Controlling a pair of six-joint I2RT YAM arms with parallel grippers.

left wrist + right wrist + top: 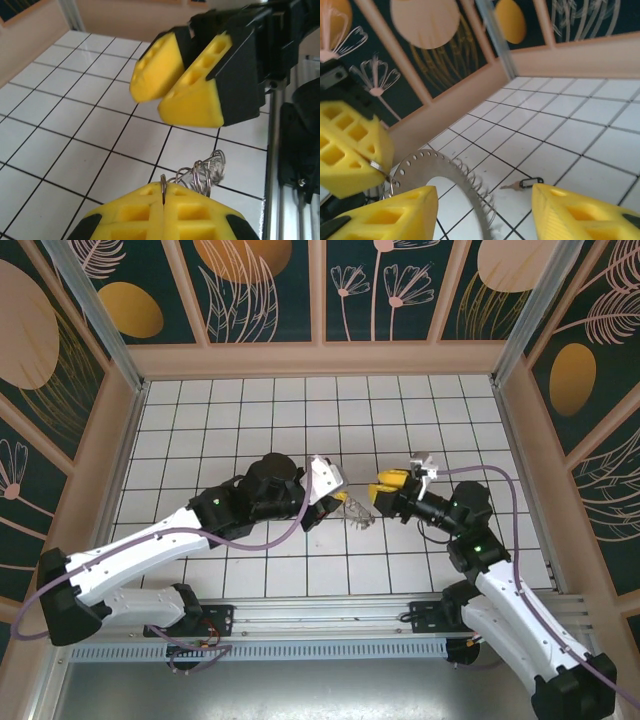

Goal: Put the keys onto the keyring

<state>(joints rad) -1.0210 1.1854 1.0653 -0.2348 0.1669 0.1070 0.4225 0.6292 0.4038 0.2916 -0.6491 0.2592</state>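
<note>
From above, the left gripper pinched the keyring, facing the right gripper. Its wrist view showed pads clamped on the rim. The right wrist view showed spread fingers, with the key lying on the tiled floor.

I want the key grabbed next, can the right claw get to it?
Probably yes: the right claw is open, and the key lies bare on the floor ahead between its fingers, just clear of the keyring held by the left claw.
</note>
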